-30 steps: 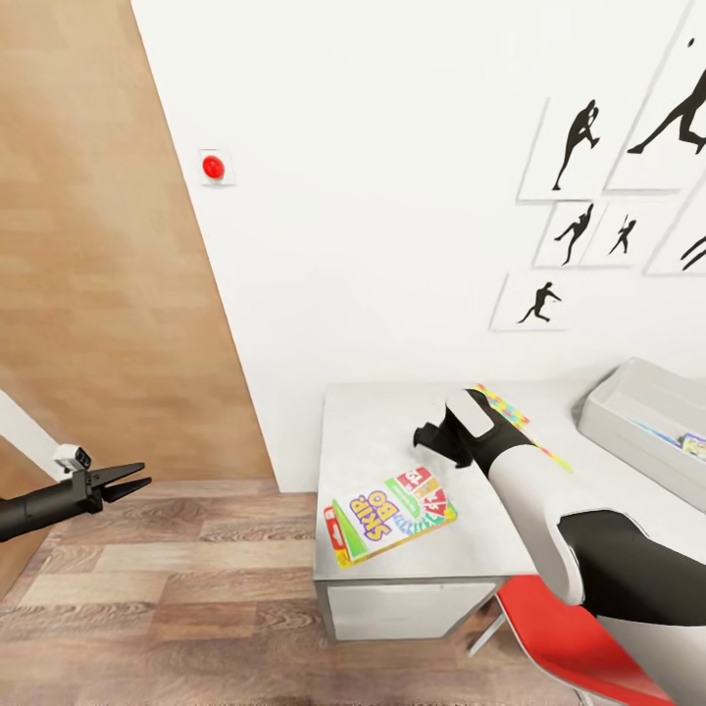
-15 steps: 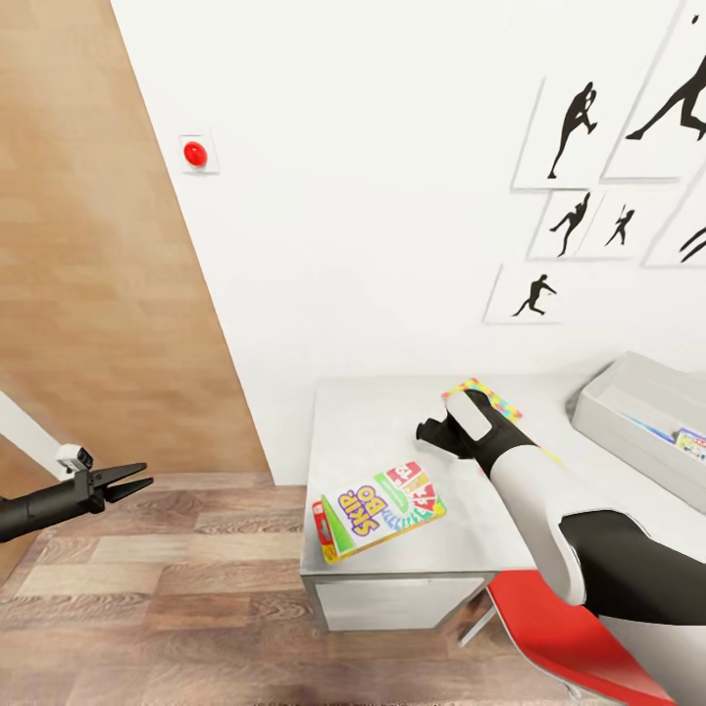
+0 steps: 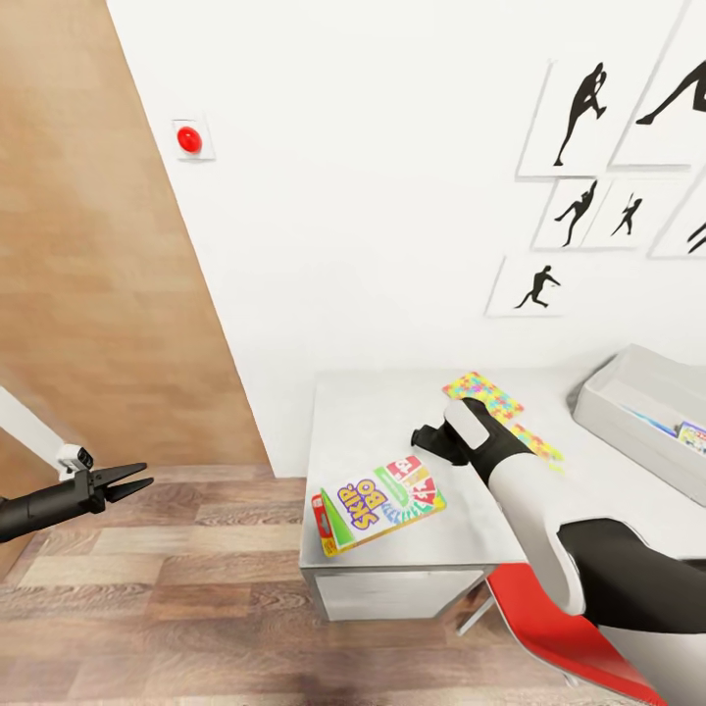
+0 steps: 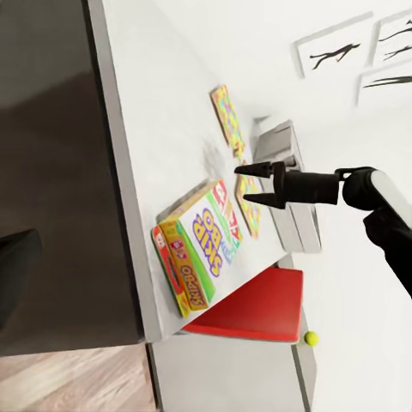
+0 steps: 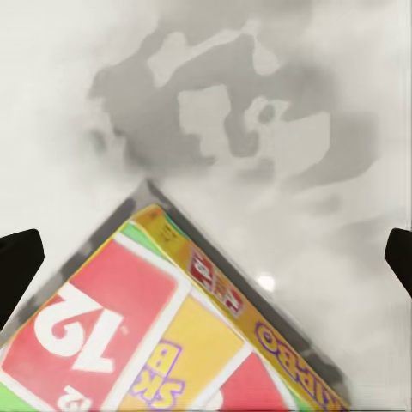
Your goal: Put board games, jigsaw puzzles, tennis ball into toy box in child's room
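The yellow-green-red SKIP-BO board game (image 3: 378,505) lies flat near the front left corner of the pale table (image 3: 363,422). My right gripper (image 3: 424,438) hovers open just above the tabletop, beside the box's far end. In the right wrist view its fingertips (image 5: 17,266) stand wide apart over the box's corner (image 5: 180,343). Two jigsaw puzzles (image 3: 482,394) (image 3: 537,446) lie behind my right wrist. The grey toy box (image 3: 628,402) sits at the right with a printed box inside. A small yellow-green ball (image 4: 311,338) shows past the chair. My left gripper (image 3: 126,481) hangs open over the floor.
A red chair (image 3: 554,628) stands at the table's front, under my right forearm. The white wall with black silhouette prints (image 3: 579,211) is close behind the table. A wooden door panel (image 3: 88,245) is at the left, over wood-plank floor (image 3: 176,588).
The head view has shifted a little. My right hand has drawn back slightly off the far puzzle, uncovering more of it. The left arm has not moved.
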You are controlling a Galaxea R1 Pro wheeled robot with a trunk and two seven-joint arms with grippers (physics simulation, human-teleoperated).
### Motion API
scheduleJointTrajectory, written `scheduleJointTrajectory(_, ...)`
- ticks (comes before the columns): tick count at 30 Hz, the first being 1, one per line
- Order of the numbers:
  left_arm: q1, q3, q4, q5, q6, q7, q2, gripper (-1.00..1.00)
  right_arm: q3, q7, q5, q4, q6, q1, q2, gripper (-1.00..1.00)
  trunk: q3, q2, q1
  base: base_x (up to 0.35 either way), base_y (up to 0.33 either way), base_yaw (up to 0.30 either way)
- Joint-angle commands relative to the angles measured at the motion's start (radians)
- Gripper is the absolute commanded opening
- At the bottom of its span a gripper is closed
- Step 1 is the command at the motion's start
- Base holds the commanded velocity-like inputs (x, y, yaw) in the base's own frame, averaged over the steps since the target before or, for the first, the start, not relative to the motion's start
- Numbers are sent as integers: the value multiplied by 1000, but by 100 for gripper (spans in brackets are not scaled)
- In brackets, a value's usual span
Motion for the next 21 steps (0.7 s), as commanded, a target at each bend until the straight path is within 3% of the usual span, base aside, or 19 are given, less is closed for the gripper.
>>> scheduleJointTrajectory(1, -1, 0, 0, -1, 11, -4, 0, 100, 8, -9, -10, -1, 2, 0, 0, 100, -4, -2, 0, -25, 0, 0)
scheduleJointTrajectory(21, -1, 2, 0, 0, 11, -4, 0, 100, 8, -8, -12, -1, 3, 2, 1, 100, -36, -2, 0, -3, 0, 0)
